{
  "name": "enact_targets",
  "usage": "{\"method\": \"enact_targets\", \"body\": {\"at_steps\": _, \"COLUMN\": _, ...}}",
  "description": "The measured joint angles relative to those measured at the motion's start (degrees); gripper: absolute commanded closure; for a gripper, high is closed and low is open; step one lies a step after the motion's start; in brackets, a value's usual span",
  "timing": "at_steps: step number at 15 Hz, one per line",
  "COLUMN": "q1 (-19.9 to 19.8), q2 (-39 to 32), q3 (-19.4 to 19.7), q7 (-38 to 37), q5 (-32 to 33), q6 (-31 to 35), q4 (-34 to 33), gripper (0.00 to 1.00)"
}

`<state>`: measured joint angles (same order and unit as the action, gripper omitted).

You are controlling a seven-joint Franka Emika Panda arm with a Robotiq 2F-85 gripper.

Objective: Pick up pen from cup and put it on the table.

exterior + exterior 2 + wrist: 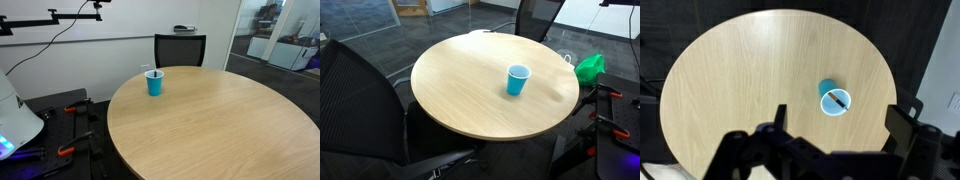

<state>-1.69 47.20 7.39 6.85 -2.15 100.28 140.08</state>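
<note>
The blue cup [835,101] with a white rim stands upright on the round wood-grain table [740,90]. The dark pen [838,100] with an orange-red tint lies slanted across the cup's inside. My gripper [838,120] is high above the table, open and empty, its two fingers spread on either side of the cup as seen from above. The cup also shows in both exterior views [154,83] [518,80], near the table's edge [220,130] [460,90]. The gripper is out of view there, and the pen is not clearly visible.
A black office chair [180,48] stands behind the table. Another dark mesh chair [360,100] is close to the table's edge. A green object [588,68] lies beside the table. The white robot base [15,120] sits beside the table on a black stand.
</note>
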Motion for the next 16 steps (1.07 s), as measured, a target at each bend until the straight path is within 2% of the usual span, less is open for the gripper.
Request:
{"method": "enact_targets", "body": {"at_steps": 3, "q1": 1.1, "q2": -2.1, "q3": -2.1, "q7": 3.2, "q5": 1.6, "q6": 7.8, "q4": 2.0, "gripper": 0.0}}
{"method": "enact_targets", "body": {"at_steps": 6, "q1": 3.0, "q2": -5.4, "q3": -2.4, "q7": 8.4, "q5": 2.3, "q6": 15.9, "q4": 4.1, "gripper": 0.0}}
{"method": "enact_targets", "body": {"at_steps": 12, "q1": 9.2, "q2": -12.5, "q3": 0.1, "q7": 21.9, "q5": 1.0, "q6": 31.6, "q4": 7.2, "gripper": 0.0}}
{"method": "enact_targets", "body": {"at_steps": 16, "q1": 13.8, "q2": -17.7, "q3": 2.4, "q7": 29.8, "q5": -2.6, "q6": 36.6, "q4": 7.5, "gripper": 0.0}}
